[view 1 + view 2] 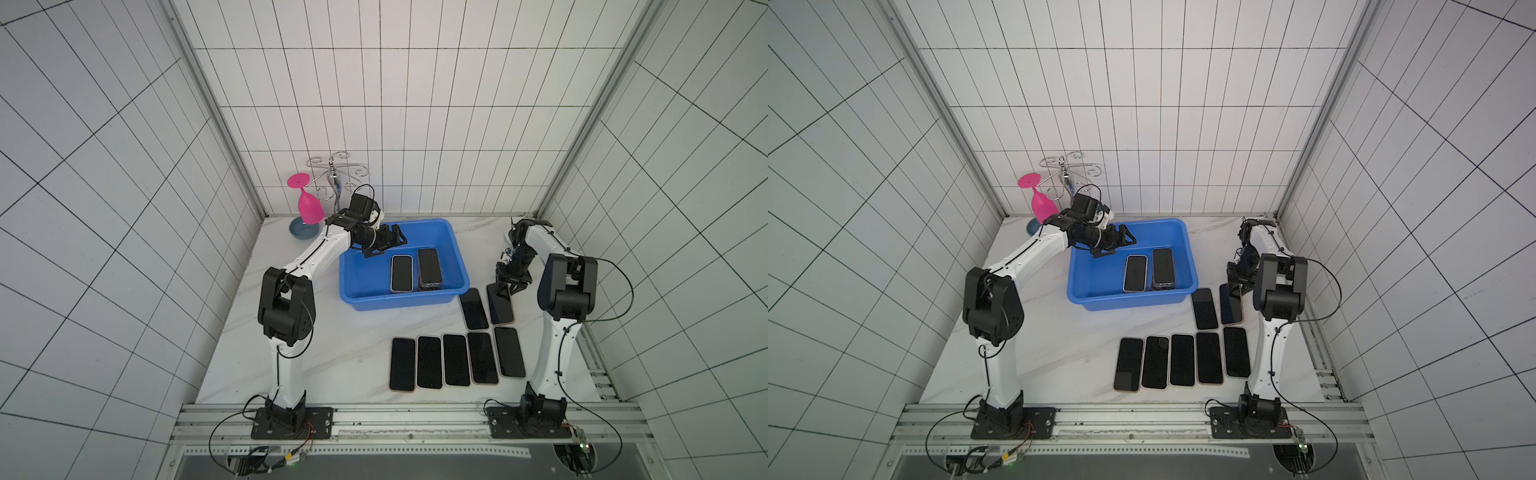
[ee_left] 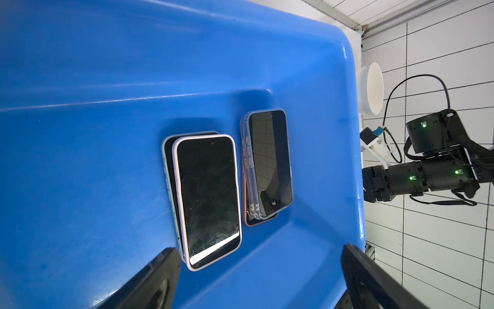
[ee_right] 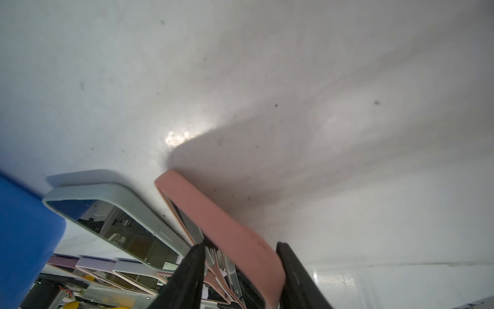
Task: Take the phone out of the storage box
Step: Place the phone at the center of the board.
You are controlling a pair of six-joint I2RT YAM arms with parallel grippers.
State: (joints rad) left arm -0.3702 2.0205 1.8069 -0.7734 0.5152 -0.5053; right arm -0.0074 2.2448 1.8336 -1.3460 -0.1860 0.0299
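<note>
The bright blue storage box (image 1: 365, 291) (image 1: 1096, 286) (image 2: 107, 160) stands at the back middle of the table. Inside it are two small stacks of phones, a pale-cased one (image 1: 401, 273) (image 2: 208, 198) and a clear-cased one (image 1: 429, 268) (image 2: 270, 160). My left gripper (image 1: 390, 244) (image 2: 259, 250) hangs open over the box's back left part, holding nothing. To the right of the box, my right gripper (image 1: 508, 291) (image 3: 240, 244) stands over the far end of a pink-cased phone (image 1: 500, 309) (image 3: 213, 214). This phone's other end rests on the table. The right jaws are parted, one on each side of it.
Several dark phones (image 1: 455, 359) lie in a row on the table's front, and another phone (image 1: 473, 309) lies beside the pink-cased one. A pink goblet (image 1: 309, 208) hangs upside down over a grey-blue dish (image 1: 301, 230) from a metal rack (image 1: 336, 174). A white bowl (image 2: 371, 88) stands beyond the box.
</note>
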